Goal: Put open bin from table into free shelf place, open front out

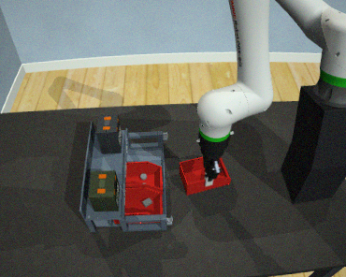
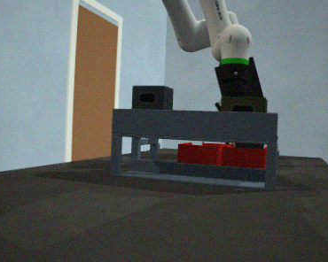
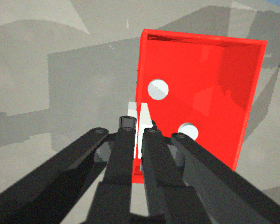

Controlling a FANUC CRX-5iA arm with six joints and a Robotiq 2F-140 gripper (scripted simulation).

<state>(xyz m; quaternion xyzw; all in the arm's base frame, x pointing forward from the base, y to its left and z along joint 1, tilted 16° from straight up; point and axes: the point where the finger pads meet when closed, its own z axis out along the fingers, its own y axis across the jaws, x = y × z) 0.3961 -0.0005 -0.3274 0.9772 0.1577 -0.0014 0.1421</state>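
The red open bin (image 1: 203, 175) stands on the dark table just right of the grey shelf (image 1: 124, 182). In the wrist view the bin (image 3: 198, 95) holds two round pale parts (image 3: 158, 89). My gripper (image 1: 211, 180) points down at the bin's near side wall and is shut on that wall; the wrist view shows the fingertips pinching its thin red edge. Two red bins (image 1: 144, 187) stand in the shelf's row, with a free place (image 1: 147, 145) at the row's far end. From the exterior view the shelf (image 2: 193, 146) hides my fingers.
A black box (image 1: 108, 133) and an olive box (image 1: 103, 189) sit on the shelf's upper board, which covers the rear of the row. The robot's black pedestal (image 1: 321, 140) stands at the table's right side.
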